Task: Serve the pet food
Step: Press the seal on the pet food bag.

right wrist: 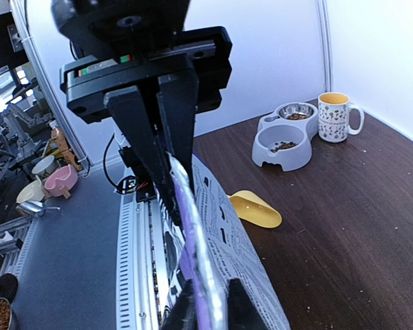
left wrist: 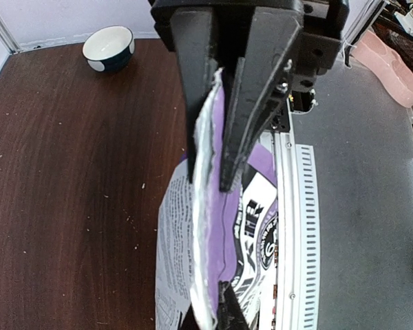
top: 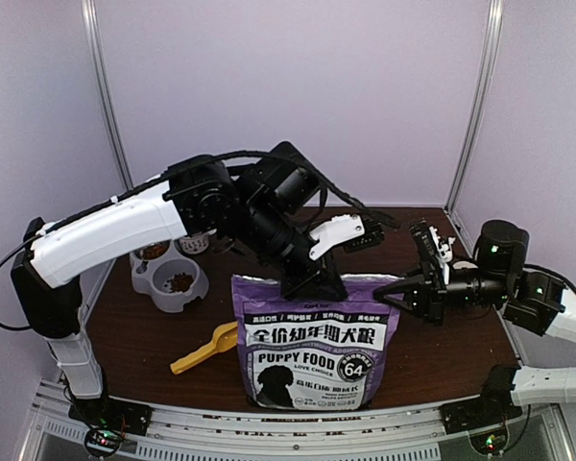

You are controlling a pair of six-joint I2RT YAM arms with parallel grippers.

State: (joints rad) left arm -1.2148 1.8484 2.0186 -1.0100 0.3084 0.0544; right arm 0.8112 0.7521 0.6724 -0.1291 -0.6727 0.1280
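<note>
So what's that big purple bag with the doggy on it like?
The tall purple-and-white foil bag stands upright near the front edge of the dark brown table. Its front shows a black dog, the words PUPPY FOOD and other lettering; its back is white with small print. The left black pincer clamps the middle of its thin top edge. The right black pincer straddles the top right corner; whether it squeezes is unclear.

The pet food bag (top: 312, 341) is being carried upright on the tabletop (top: 442, 355) at lower centre; the scoop (top: 204, 348) lies just to its left, the double bowl (top: 163, 300) above that, mid-left.
</note>
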